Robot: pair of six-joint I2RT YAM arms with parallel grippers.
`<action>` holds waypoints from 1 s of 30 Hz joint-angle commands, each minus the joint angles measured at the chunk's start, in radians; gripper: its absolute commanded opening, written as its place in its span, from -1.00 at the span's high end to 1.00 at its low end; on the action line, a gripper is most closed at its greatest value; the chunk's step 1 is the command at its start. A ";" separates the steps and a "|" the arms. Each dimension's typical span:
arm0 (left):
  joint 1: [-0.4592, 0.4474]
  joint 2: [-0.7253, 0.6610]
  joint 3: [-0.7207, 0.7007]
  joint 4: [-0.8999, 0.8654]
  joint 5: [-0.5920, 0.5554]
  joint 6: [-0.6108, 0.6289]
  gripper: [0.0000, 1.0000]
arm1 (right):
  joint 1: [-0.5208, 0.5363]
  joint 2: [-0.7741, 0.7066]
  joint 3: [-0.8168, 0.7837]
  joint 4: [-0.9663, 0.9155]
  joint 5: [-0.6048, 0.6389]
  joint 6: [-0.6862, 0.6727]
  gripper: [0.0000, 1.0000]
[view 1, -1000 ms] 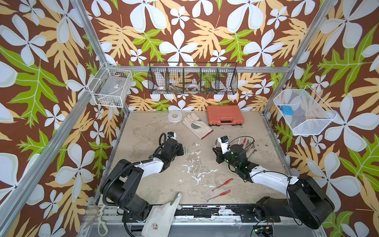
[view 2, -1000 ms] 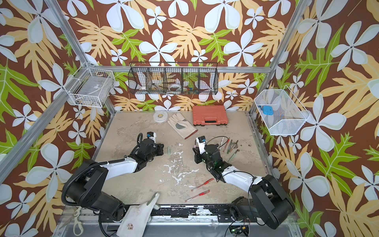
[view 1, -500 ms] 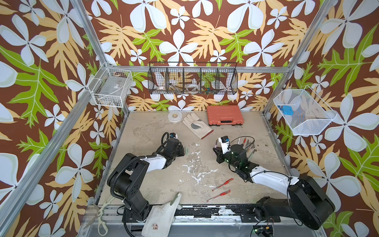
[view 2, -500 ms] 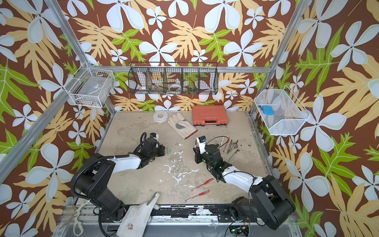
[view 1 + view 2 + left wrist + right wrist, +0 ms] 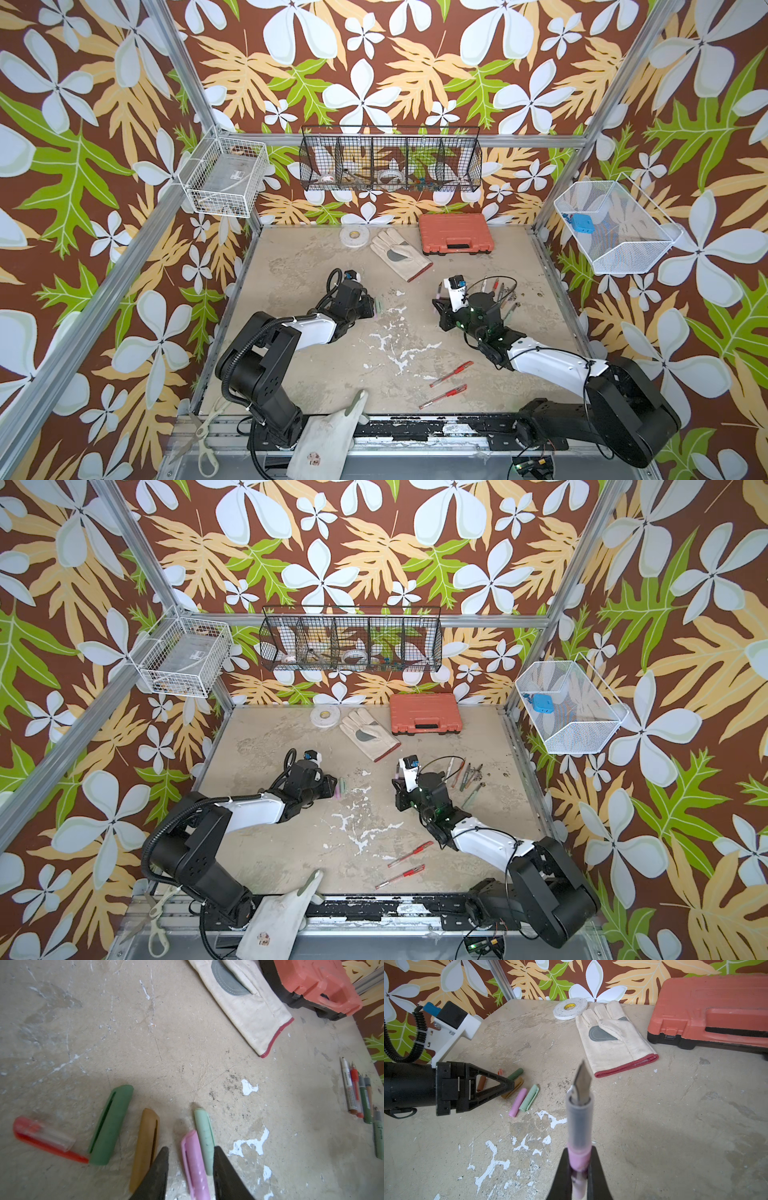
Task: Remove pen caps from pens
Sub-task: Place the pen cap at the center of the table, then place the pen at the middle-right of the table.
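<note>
Seen from the left wrist, my left gripper [image 5: 191, 1148] is open low over the table. A pink pen cap [image 5: 194, 1165] lies loose between its fingers, beside a pale green cap [image 5: 204, 1136]. A brown cap [image 5: 145, 1147], a dark green cap [image 5: 110, 1124] and a red cap [image 5: 41, 1138] lie alongside. My right gripper [image 5: 579, 1153] is shut on a pink pen [image 5: 579, 1118] whose bare nib points away from the wrist. Several uncapped pens [image 5: 496, 289] lie at the right. Two capped red pens [image 5: 451, 373] [image 5: 442, 396] lie near the front.
A white work glove [image 5: 399, 253], a tape roll [image 5: 354, 237] and an orange case [image 5: 455, 239] lie at the back. Scissors [image 5: 203, 436] and another glove [image 5: 332, 432] hang over the front edge. Wire baskets hang on the walls.
My left gripper has opened and the pink cap now lies on the table beside the pale green one. The left arm shifted slightly. The right arm has not moved.
</note>
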 commanded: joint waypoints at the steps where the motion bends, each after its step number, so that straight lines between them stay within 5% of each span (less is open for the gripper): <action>1: 0.003 -0.036 -0.019 0.048 0.012 0.019 0.12 | -0.002 -0.006 -0.002 0.008 0.013 0.012 1.00; 9: 0.003 -0.188 -0.132 0.212 0.093 0.028 -0.14 | -0.037 -0.021 -0.006 -0.010 0.052 0.057 1.00; 22: -0.032 -0.364 -0.287 0.505 0.210 0.051 -0.17 | -0.310 0.017 -0.046 -0.076 0.000 0.248 1.00; 30: -0.039 -0.370 -0.311 0.553 0.219 0.048 -0.15 | -0.320 0.129 0.013 -0.134 0.052 0.223 0.97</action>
